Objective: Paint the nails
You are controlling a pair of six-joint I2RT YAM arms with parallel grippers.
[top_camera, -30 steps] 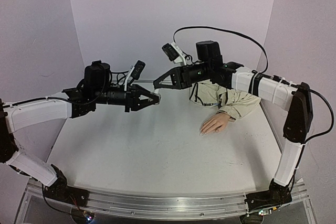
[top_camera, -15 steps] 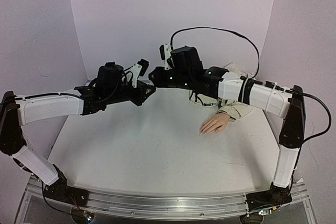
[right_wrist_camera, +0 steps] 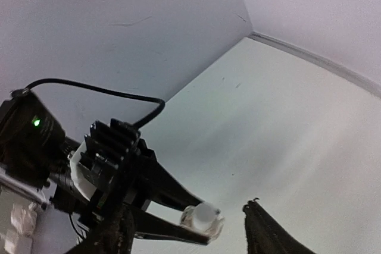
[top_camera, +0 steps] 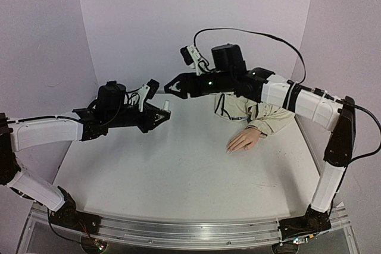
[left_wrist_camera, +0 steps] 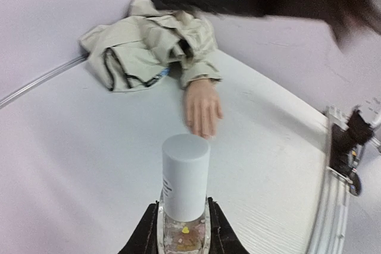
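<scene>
The mannequin hand (top_camera: 244,141) lies palm down on the table at the right, coming out of a beige jacket sleeve (top_camera: 257,115). Its nails (top_camera: 230,149) are tiny and point left; in the left wrist view the nails (left_wrist_camera: 202,131) sit just past the bottle. My left gripper (top_camera: 164,111) is shut on a small clear bottle (left_wrist_camera: 185,173) with a white cap on, held above the table left of centre. My right gripper (top_camera: 169,87) hangs open just above that bottle (top_camera: 167,106), apart from it. The bottle (right_wrist_camera: 203,216) shows beyond the open right gripper (right_wrist_camera: 186,206).
Pale walls close the table at the back and both sides. The rumpled jacket (left_wrist_camera: 149,49) lies at the back right against the wall. A metal rail (top_camera: 178,230) runs along the near edge, with both arm bases on it.
The right gripper has opened and lifted off the bottle's cap, which it met a second ago. The left arm has drawn back down and left with the capped bottle.
</scene>
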